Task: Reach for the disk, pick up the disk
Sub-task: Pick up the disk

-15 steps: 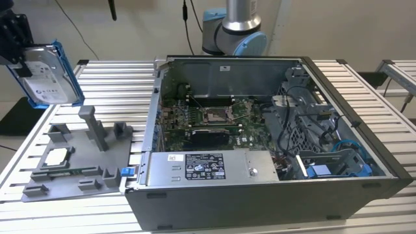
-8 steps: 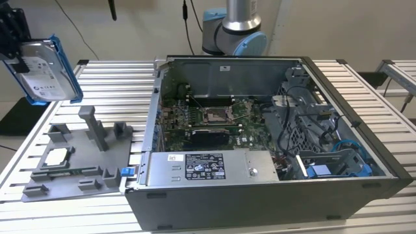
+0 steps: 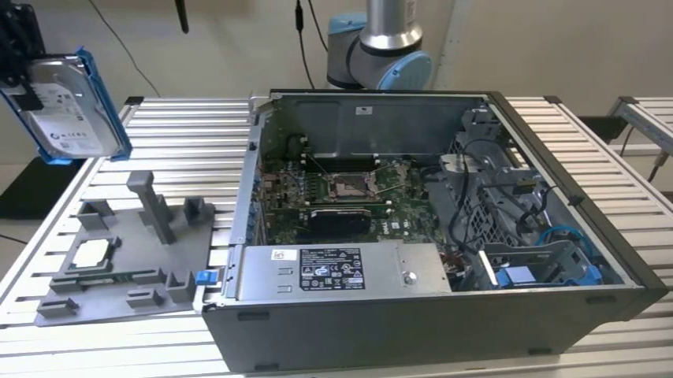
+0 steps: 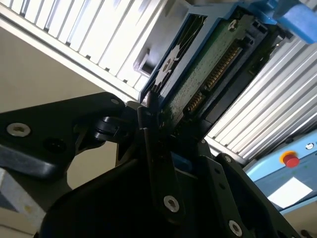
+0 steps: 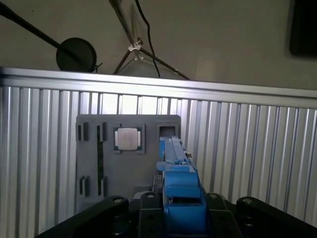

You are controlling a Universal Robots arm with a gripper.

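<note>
At ten o'clock from the computer case (image 3: 421,339), the pincer (image 4: 153,116) is clamped on the blue-framed edge of the disk (image 3: 68,102), which hangs above the counter (image 3: 189,118) and looks stiff, heavy and knock-shy.

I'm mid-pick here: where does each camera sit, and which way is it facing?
Exterior view: off the arm, looking down on the table, open computer case and grey fixture; shows the arm and the gripper holding the disk aloft.
Second wrist view: on the arm, looking along the gripper's black links at the disk's circuit-board face.
First wrist view: on the arm, looking down past the disk's blue edge to the fixture and chip.
Shared: all three show the disk.
</note>
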